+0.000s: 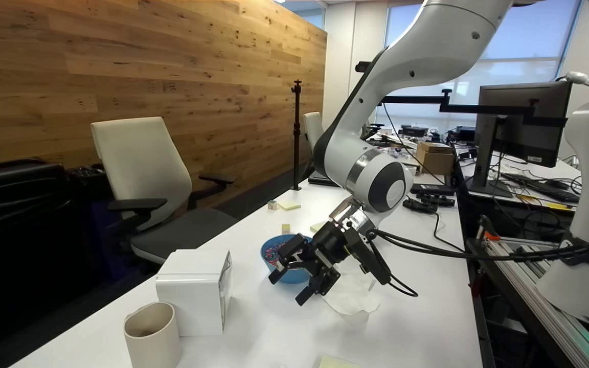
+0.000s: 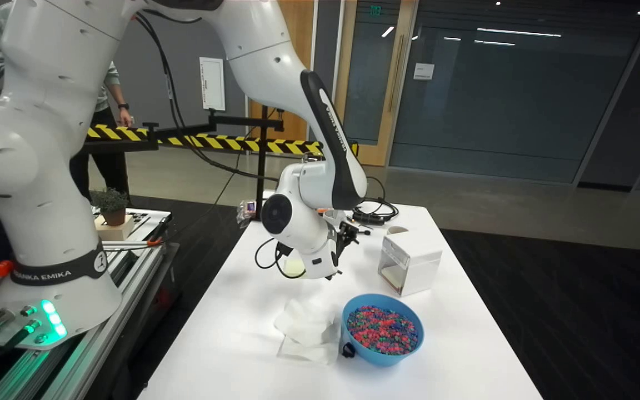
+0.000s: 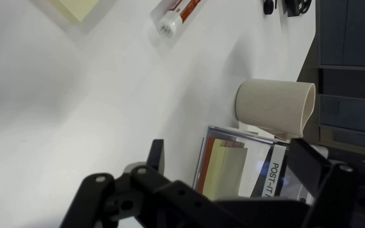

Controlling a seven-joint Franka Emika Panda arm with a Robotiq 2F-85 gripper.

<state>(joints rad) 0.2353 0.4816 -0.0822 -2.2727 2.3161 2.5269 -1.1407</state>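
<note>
Pincer point(image 3: 228, 156) released, its fingers spread wide, I face the white box point(image 1: 190, 301) beside the cream cup point(image 3: 269, 106).
The box stands upright on the counter point(image 1: 417, 327), just beside the cup; whether they touch I cannot tell. Its clear face point(image 2: 393, 267), with a POST-IT label strip point(image 3: 273, 172) running level along the upper part, points toward my side of the counter. Which way its long axis runs I cannot settle. Yellow notes point(image 3: 228, 169) lie stacked at its bottom. Tilted downward, my pincer hangs nearer to the box than to the cup. On the far side of the box from the cup sits a blue bowl point(image 2: 384, 360) of colorful beads point(image 2: 384, 331), and an orange-and-white tube point(image 3: 171, 23) lies between the cup and a yellow pad point(image 3: 74, 9).
</note>
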